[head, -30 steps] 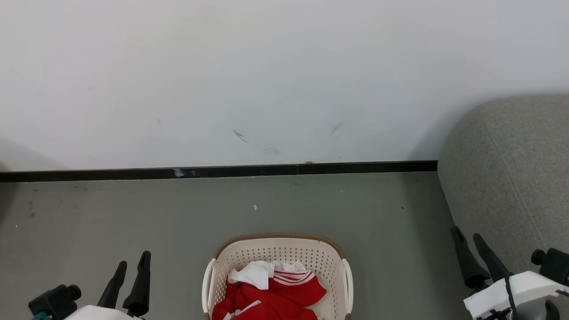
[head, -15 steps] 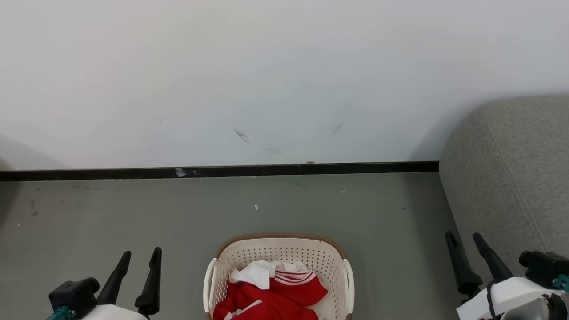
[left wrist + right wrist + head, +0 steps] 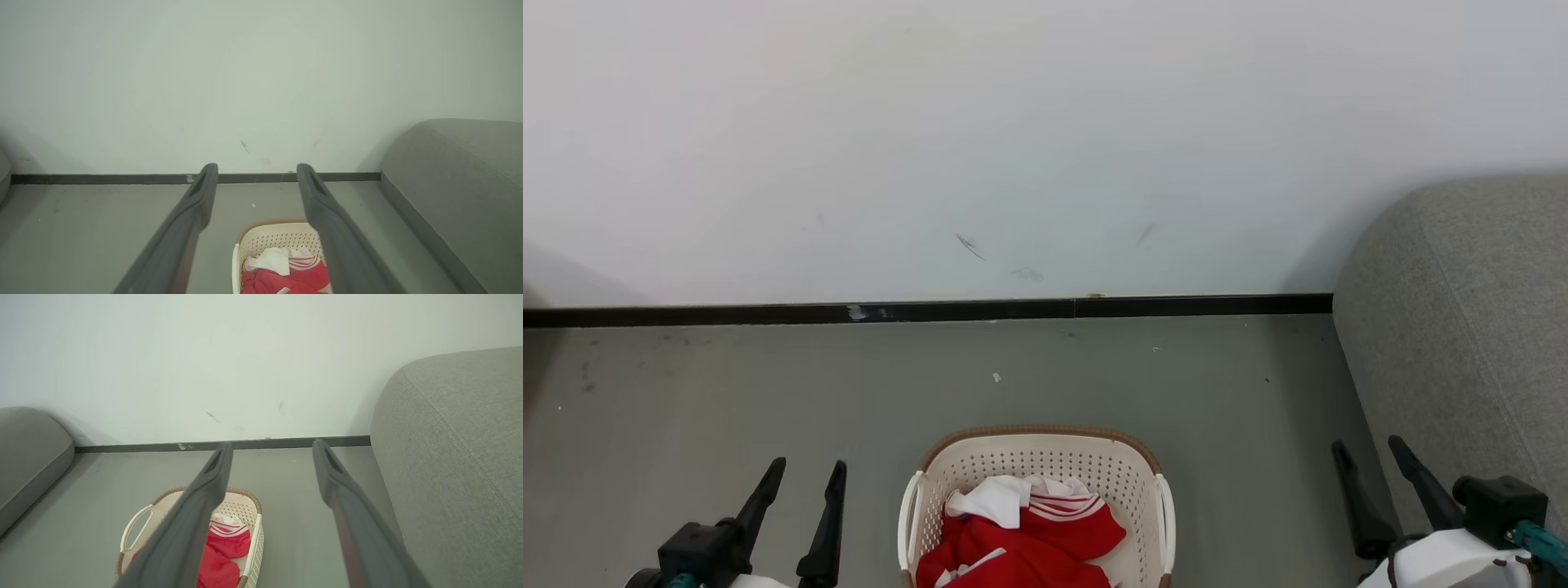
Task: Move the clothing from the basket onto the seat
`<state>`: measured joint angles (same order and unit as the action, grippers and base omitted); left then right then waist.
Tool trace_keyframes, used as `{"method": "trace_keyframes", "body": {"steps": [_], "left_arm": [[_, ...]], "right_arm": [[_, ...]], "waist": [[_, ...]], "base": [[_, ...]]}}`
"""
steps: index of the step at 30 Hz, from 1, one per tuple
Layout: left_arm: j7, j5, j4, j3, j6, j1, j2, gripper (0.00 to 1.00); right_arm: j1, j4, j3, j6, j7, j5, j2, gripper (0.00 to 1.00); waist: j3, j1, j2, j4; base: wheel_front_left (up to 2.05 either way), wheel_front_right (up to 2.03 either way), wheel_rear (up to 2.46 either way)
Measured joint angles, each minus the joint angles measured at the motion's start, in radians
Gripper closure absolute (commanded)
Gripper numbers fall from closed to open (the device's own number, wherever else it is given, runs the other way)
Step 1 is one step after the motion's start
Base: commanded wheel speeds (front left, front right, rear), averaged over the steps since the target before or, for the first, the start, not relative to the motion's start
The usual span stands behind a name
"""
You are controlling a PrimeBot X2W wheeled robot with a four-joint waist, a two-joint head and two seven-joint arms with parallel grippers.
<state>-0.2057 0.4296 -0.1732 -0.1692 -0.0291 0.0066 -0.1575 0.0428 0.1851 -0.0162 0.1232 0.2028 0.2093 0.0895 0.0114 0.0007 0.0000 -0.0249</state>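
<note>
While the clothing [image 3: 1033, 551] lies in the basket [image 3: 1045, 459], both arms' jaws stand spread, empty.

Plain white wall [image 3: 1045, 122] ahead, scuffed low with dark marks [image 3: 969, 246]. Black skirting [image 3: 768, 314] along its foot. Grey-green floor [image 3: 768, 392], speckled. Far left, rounded grey cushion [image 3: 28, 457] against the wall.

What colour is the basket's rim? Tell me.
Brown, with a woven look; the rim tops the cream basket. Head view shows it best.

Home-like room, sofa [image 3: 1462, 327], laundry basket [image 3: 1045, 467]
</note>
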Motion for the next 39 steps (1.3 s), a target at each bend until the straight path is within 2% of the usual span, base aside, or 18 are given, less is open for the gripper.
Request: {"method": "trace_keyframes", "body": {"steps": [12, 25, 39], "left_arm": [[-0.044, -0.183, 0.01, -0.05, -0.007, 0.007, -0.001, 0.0], [-0.044, -0.189, -0.005, -0.081, -0.037, -0.001, 0.015, 0.0], [-0.044, -0.203, -0.002, -0.099, -0.054, -0.097, 0.024, 0.0]], "right_arm": [[0.037, -0.008, -0.01, 0.0, 0.045, -0.207, -0.011, 0.0], [0.039, -0.026, -0.032, 0.0, 0.045, -0.211, -0.022, 0.0], [0.002, -0.057, -0.025, 0.0, 0.045, -0.211, -0.03, 0.0]], "waist": [[-0.026, -0.0001, 0.0001, 0.005], [-0.089, -0.0002, 0.0, 0.019], [-0.201, -0.0002, 0.0, 0.038]], "base": [[0.0, 0.0, 0.0], [0.0, 0.0, 0.0], [0.0, 0.0, 0.0]]}}
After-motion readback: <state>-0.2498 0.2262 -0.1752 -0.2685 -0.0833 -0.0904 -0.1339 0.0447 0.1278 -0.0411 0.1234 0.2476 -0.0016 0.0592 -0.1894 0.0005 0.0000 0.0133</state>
